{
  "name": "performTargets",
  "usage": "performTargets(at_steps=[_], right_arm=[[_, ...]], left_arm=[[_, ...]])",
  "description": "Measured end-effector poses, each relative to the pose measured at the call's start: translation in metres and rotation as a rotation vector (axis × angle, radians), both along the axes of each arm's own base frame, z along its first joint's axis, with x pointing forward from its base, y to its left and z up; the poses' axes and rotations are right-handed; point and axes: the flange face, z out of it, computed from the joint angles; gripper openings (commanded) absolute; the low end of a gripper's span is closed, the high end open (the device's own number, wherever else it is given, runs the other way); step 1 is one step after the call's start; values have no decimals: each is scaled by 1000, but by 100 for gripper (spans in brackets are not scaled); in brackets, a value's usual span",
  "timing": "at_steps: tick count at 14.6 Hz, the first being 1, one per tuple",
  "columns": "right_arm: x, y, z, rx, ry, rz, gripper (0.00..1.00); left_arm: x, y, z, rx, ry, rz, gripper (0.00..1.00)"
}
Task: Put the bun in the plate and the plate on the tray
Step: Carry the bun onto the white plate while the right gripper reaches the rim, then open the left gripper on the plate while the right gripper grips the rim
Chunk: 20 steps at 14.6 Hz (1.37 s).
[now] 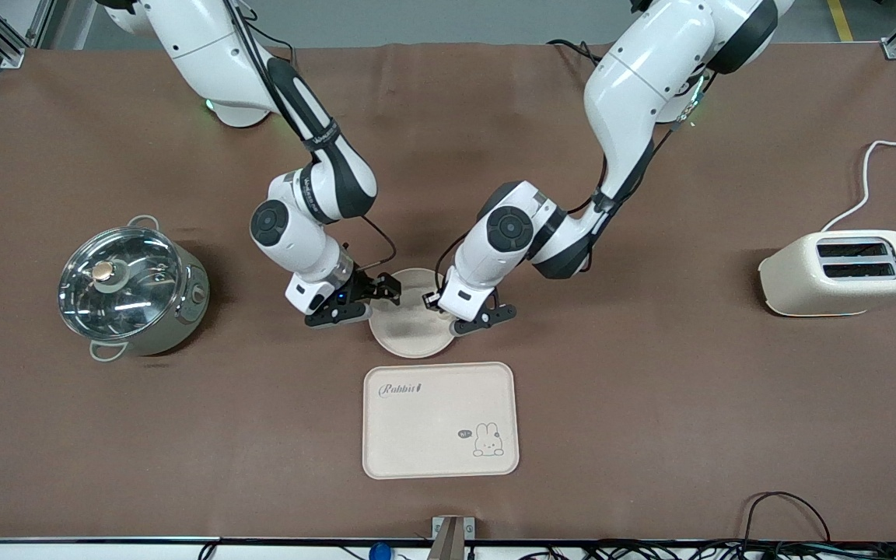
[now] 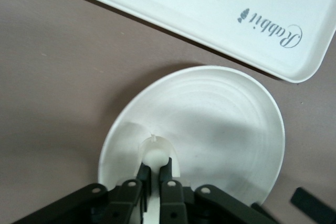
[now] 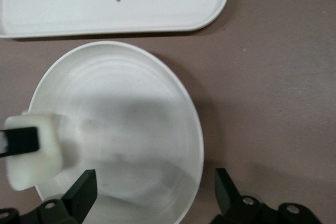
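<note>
The round cream plate (image 1: 409, 330) lies on the brown table, just farther from the front camera than the cream "Rabbit" tray (image 1: 439, 420). My left gripper (image 2: 156, 174) is shut on the small white bun (image 2: 156, 156) and holds it over the plate's (image 2: 226, 124) rim, at the left arm's end of the plate. In the front view this gripper (image 1: 452, 315) hides the bun. My right gripper (image 3: 155, 190) is open, with its fingers on either side of the plate's (image 3: 126, 93) rim at the right arm's end (image 1: 366, 302). The right wrist view also shows the bun (image 3: 31, 156).
A steel pot with a glass lid (image 1: 131, 292) stands toward the right arm's end of the table. A cream toaster (image 1: 841, 272) with a white cord (image 1: 868, 175) stands toward the left arm's end. Cables lie along the table's near edge (image 1: 782, 505).
</note>
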Motion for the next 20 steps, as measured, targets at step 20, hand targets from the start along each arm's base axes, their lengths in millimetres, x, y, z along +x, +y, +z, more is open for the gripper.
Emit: performTargets(at_steps=[20], right_arm=[[23, -20, -32, -80, -208, 64, 47]], left_arm=[[37, 55, 62, 218, -60, -213, 100]])
